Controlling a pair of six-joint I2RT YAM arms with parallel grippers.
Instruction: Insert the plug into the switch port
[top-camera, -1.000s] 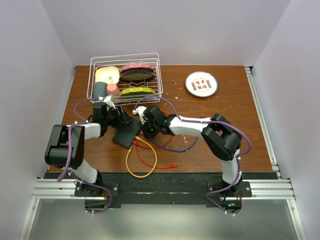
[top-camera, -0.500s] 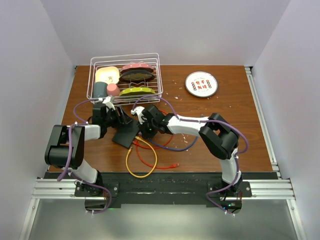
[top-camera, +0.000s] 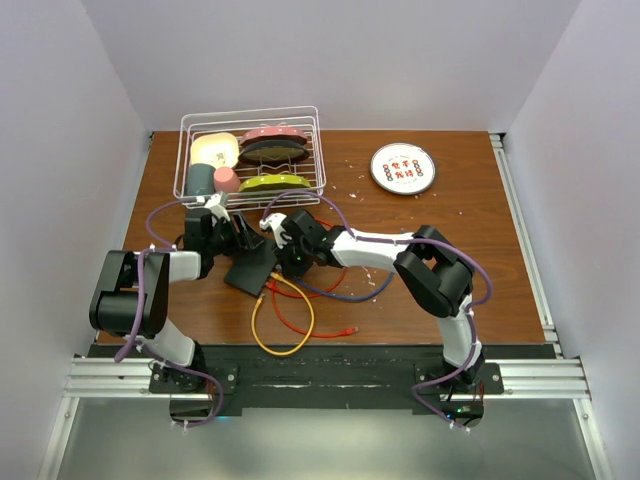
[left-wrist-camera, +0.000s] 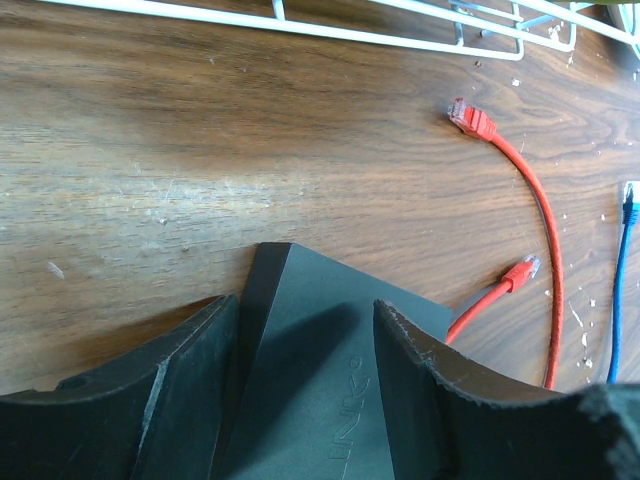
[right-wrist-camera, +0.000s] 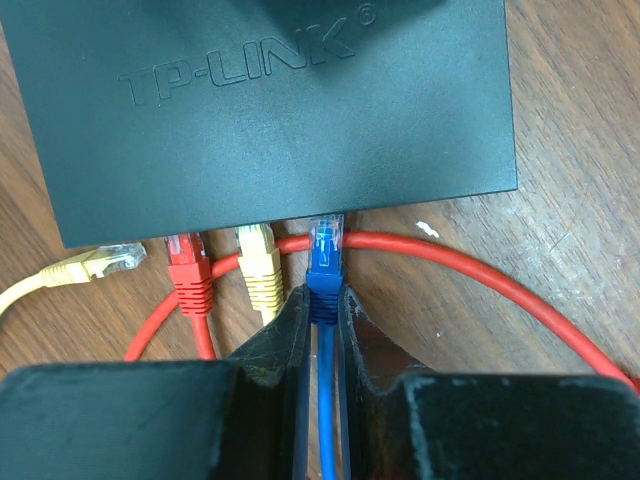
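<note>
Since the port row faces mostly right, turned somewhat toward the near edge of the surface (right-wrist-camera: 560, 200), I report from the right wrist view first: my right claw (right-wrist-camera: 322, 300) is closed to a narrow gap on the blue plug (right-wrist-camera: 325, 255), pinching its boot just behind the clear head, with the blue cable running back between the fingers. The head's tip meets the switch (right-wrist-camera: 280, 110) at its socket edge. How deep it sits I cannot tell, because the top face overhangs the ports. A red plug (right-wrist-camera: 188, 270) and a yellow plug (right-wrist-camera: 260, 265) stand at the sockets just to its left, and a second yellow plug (right-wrist-camera: 105, 262) lies loose beside them. The switch lies flat in the left half of the surface, about midway between the far and near edges, on the near side of the wire basket (top-camera: 250, 112). My left claw (left-wrist-camera: 305, 330) stands part open, its fingers astride the switch's far corner; whether they press on it I cannot tell. In my judgement the plug is light and rigid with a fragile latch tab, so the boot is the correct hold. The cable is limp and offers no push. The switch looks light and likely to slide on the wood under an inserting push, so it wants bracing from the side opposite the ports.
</note>
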